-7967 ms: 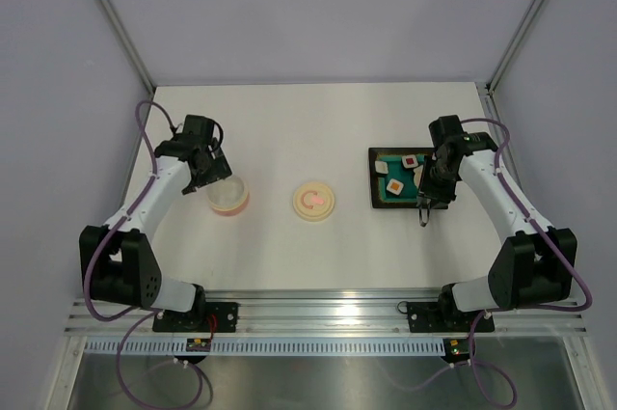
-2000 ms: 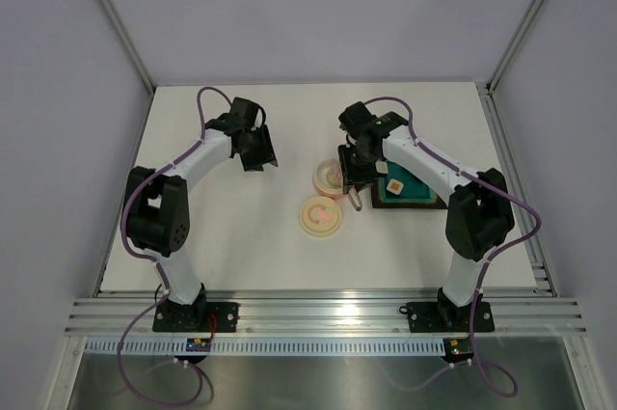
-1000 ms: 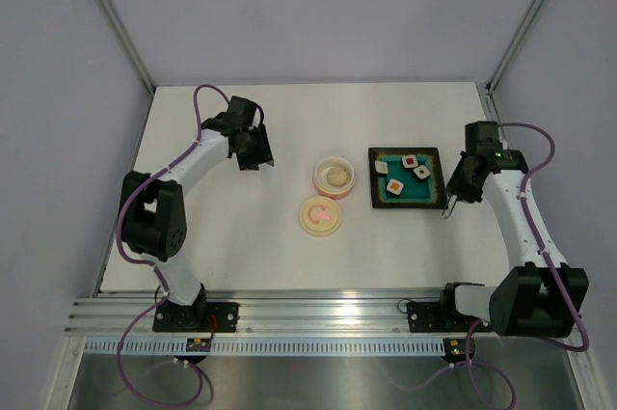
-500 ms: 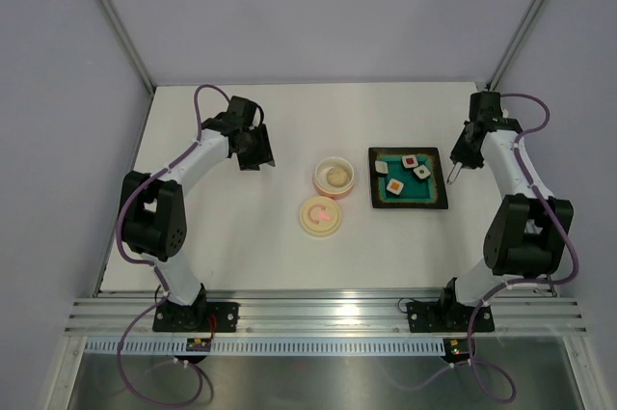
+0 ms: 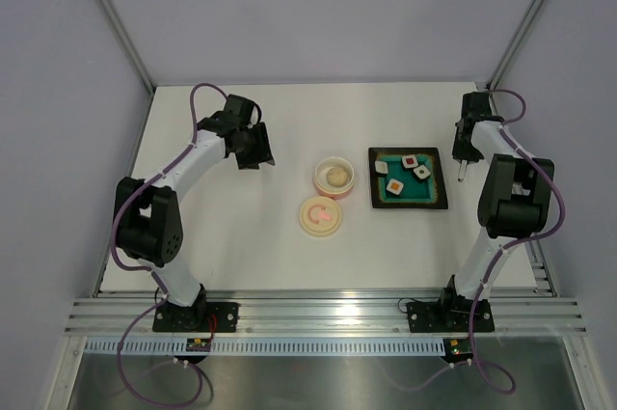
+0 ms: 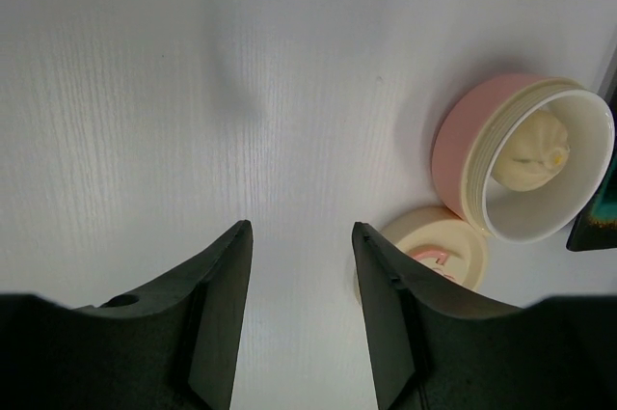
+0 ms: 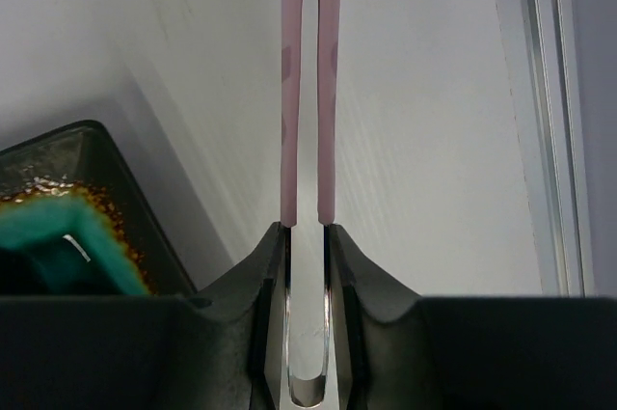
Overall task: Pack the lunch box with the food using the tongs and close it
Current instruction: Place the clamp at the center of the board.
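The right gripper [image 7: 307, 232] is squeezed nearly together on the pink tongs [image 7: 287, 92], pinching their two thin arms between its fingers [image 7: 268, 270]. The arms run out from the gripper side by side with only a thin slit between them and meet at the far end, above the white counter [image 5: 260, 246]. Seen from above, this gripper [image 5: 465, 150] hangs just past the 3 o'clock edge of the dark tray [image 5: 439, 200], with the tongs [image 5: 462, 172] pointing toward 6 o'clock, beside the tray and not over it. A few white square pieces [image 5: 408, 160] with orange-red centres lie on the tray's teal top. The left gripper [image 6: 300, 229] is spread about halfway and holds nothing; only bare counter shows between its fingers [image 6: 220, 314]. From above it [image 5: 253, 145] sits at 10 o'clock from the lunch box [image 5: 322, 178], well apart from it. The lunch box stands open just at 9 o'clock of the tray, with a pale cream lump [image 5: 336, 176] inside. Its lid [image 5: 320, 216] lies flat on the counter at 7 o'clock, just beside the box.
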Motion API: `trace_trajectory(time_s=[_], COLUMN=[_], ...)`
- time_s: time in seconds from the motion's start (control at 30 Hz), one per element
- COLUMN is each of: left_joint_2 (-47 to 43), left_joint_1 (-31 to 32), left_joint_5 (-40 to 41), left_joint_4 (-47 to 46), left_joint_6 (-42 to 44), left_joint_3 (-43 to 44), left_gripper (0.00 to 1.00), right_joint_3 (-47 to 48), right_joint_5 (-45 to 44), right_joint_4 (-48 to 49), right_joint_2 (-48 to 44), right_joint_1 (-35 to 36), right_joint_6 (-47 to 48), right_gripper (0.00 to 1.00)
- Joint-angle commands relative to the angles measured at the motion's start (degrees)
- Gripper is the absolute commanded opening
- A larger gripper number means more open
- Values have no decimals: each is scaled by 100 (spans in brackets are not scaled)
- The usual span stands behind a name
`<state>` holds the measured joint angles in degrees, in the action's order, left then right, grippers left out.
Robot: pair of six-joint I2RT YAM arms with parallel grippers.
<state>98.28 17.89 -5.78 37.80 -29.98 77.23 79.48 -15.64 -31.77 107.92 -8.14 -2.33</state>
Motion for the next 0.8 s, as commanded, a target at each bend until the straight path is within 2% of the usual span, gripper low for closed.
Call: trace_trajectory(time_s=[0.0, 0.17, 0.33, 0.5, 0.77], left_joint_2=[-292, -274, -248, -274, -327], left_joint_1=[13, 4, 13, 4, 13], left_joint_5=[-81, -90, -99, -116, -99], left_joint_4=[-36, -27, -18, -18, -45], left_joint_6=[88, 80, 88, 124, 168], left_joint_3=[20, 55, 64, 11, -50], left_gripper=[50, 50, 50, 50, 50], right_joint_3=[68, -388, -601, -539, -478], right_joint_5=[-256, -115, -45, -141, -273], right_joint_4=[320, 522, 628, 540, 295], right_joint_2=[176, 212, 124, 54, -376], right_joint_1=[-56, -82, -82, -82, -74], right_joint_6=[426, 268, 268, 101, 75], right_gripper=[9, 16, 48, 57, 59])
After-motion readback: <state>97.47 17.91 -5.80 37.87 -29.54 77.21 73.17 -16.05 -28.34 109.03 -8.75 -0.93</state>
